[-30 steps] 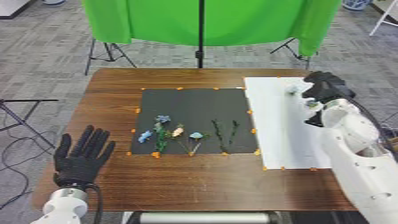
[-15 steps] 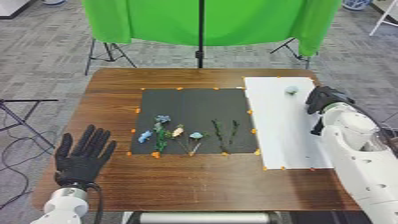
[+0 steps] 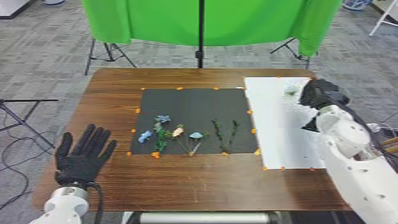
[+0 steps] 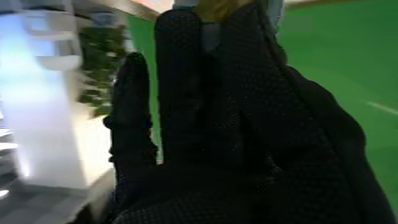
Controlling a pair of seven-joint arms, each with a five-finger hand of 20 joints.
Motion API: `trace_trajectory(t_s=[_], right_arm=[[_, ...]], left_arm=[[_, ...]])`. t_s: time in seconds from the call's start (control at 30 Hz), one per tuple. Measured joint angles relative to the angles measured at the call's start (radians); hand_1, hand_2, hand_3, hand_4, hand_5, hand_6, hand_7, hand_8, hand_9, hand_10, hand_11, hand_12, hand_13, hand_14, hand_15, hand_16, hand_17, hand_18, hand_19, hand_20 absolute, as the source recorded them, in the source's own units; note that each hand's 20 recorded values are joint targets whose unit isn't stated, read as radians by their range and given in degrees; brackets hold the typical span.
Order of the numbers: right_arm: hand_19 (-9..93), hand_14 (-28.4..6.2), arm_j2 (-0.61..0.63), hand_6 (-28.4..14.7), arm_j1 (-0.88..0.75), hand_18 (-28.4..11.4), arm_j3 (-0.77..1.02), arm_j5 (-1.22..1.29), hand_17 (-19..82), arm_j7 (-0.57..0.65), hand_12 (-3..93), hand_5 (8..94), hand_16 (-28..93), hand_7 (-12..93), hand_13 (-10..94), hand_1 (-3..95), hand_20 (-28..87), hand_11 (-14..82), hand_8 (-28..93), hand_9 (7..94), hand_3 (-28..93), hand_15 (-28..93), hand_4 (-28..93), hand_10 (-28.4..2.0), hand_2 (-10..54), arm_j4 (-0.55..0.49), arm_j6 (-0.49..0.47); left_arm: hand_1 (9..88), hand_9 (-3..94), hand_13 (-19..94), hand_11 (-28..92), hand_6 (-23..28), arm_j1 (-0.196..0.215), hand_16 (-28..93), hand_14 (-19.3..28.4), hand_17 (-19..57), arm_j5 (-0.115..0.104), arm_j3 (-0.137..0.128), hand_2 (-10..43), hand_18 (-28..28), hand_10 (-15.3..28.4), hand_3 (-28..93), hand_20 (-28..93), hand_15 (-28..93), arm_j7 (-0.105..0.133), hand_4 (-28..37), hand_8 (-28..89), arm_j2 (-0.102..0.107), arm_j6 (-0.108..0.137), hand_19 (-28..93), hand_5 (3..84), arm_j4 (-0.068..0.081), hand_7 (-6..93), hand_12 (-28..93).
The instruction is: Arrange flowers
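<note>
Right hand (image 3: 325, 94): while I watch from the head, it's at two o'clock from the table's (image 3: 191, 192) middle, by the white sheet (image 3: 275, 130); grip and opening, I can't tell.
Left hand (image 3: 78, 162): between eight and nine, spread, holding nothing.
Pale flower (image 3: 291, 90): on the sheet, near my right hand.
Black mat (image 3: 195, 102): flowers (image 3: 163, 119) from nine round to six; green stems (image 3: 234, 131) at four.
</note>
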Motion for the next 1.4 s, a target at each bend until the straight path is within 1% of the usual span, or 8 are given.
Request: trace_trajectory(t_s=[0.17,0.27,0.47,0.73,0.97,1.03,1.2,1.4], right_arm=[[70,-4.6,0.041,3.4,-0.005,-16.4,-0.111,0.08,27,-0.119,33.4,73.7,46,28,66,66.0,43,4.7,-4,78.3,58,36,-28,-7.4,-9.5,-0.156,0.002],[70,-4.5,0.032,3.3,0.018,-16.5,-0.198,0.092,27,-0.19,33.2,73.2,46,28,66,66.0,43,4.6,-4,78.0,58,36,-28,-7.5,-9.5,-0.2,-0.001],[70,-4.5,-0.028,3.3,0.076,-16.5,-0.341,0.062,27,-0.258,32.9,72.8,46,27,65,66.0,43,4.4,-4,77.4,58,36,-28,-7.4,-9.5,-0.188,-0.054],[70,-4.6,-0.054,3.0,0.079,-16.5,-0.368,0.04,27,-0.26,31.6,71.4,46,26,65,65.9,43,4.8,-4,75.8,58,37,-28,-7.3,-9.5,-0.148,-0.085],[71,-4.4,-0.052,3.6,0.064,-16.7,-0.359,0.028,26,-0.247,21.6,67.0,45,19,64,65.1,42,12.5,-5,68.9,59,37,-28,-8.1,-9.5,-0.135,-0.091],[71,-4.4,-0.051,3.5,0.056,-17.0,-0.354,0.028,26,-0.243,17.8,65.8,44,17,63,64.5,42,15.1,-9,66.9,59,38,-28,-8.7,-9.5,-0.138,-0.096],[71,-4.9,-0.037,3.2,0.031,-17.5,-0.339,0.031,26,-0.24,16.3,63.8,43,17,63,63.0,41,15.2,-14,64.9,58,39,-28,-9.2,-9.5,-0.16,-0.11],[75,-8.0,-0.021,1.5,0.0,-17.9,-0.308,0.053,25,-0.241,15.7,58.2,30,16,57,52.6,44,13.7,-13,58.3,68,51,-28,-11.3,-9.5,-0.19,-0.11]], left_arm=[[25.9,39.5,32,18,8.6,0.001,-3,12.8,-6.0,0.0,-0.001,11.7,13.3,14.1,68,13,22,0.0,-28.3,-10,-0.001,0.0,34,44.1,-0.001,11.7,10],[26.0,39.4,32,18,8.6,0.0,-3,12.8,-6.0,0.001,0.002,11.7,13.3,14.1,68,13,22,-0.002,-28.3,-10,-0.001,-0.001,35,44.1,0.0,11.7,10],[26.0,39.4,32,18,8.6,-0.001,-3,12.8,-6.0,0.001,0.005,11.8,13.3,14.1,68,13,22,-0.003,-28.3,-10,-0.001,-0.001,35,44.0,0.0,11.6,10],[26.0,39.5,32,18,8.6,0.0,-3,12.8,-6.1,0.001,0.005,11.8,13.4,14.1,68,13,22,-0.005,-28.3,-10,-0.003,0.0,35,44.1,0.0,11.7,10],[26.1,39.5,32,18,8.6,0.001,-3,12.8,-6.1,0.001,0.005,11.8,13.4,14.1,68,13,22,-0.006,-28.3,-10,-0.003,0.0,35,44.1,0.0,11.7,10],[26.1,39.5,32,18,8.6,0.001,-3,12.8,-6.1,0.002,0.004,11.8,13.4,14.1,68,13,22,-0.007,-28.3,-10,-0.003,0.0,35,44.1,0.0,11.7,10],[26.0,39.4,32,18,8.6,0.002,-3,12.8,-6.0,0.002,0.004,11.8,13.4,14.1,68,13,22,-0.013,-28.3,-10,-0.003,0.0,34,44.1,0.0,11.6,10],[26.0,39.4,32,18,8.7,0.001,-3,12.8,-6.0,0.002,0.004,11.7,13.3,14.1,69,13,22,-0.013,-28.3,-10,-0.002,0.0,34,44.0,0.0,11.6,10]])
